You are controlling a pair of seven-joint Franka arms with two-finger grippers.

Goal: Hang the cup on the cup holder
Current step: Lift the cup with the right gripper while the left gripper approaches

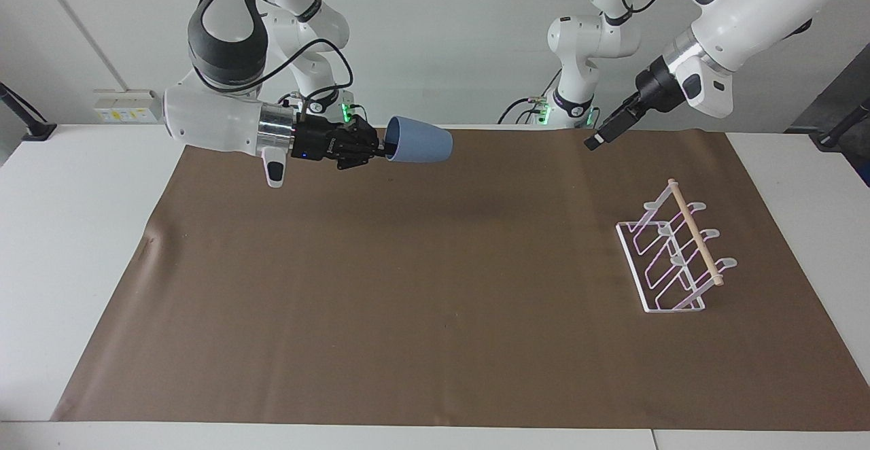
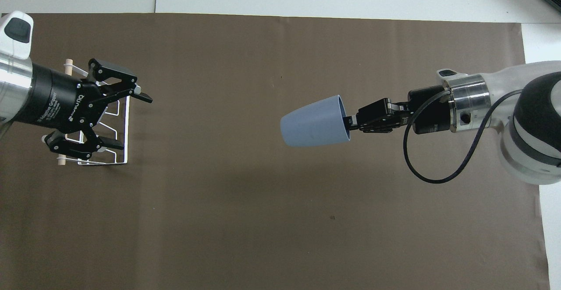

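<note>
Above the brown mat on the counter, we have the light-blue cup carried on its side in the air, the right end effector clamped on its rim. The white wire cup holder stands bare toward the left arm's end. The left end effector hangs over it, fingers spread and empty, so we judge the pickup done, with carrying and hanging left.

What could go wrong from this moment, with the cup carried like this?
The right tool pinches only the rim of the cup, which hangs sideways in the air, so it may slip or swing. The open left tool is raised near the cup holder; a handover in mid-air could miss, and a low move could bump the light rack.
</note>
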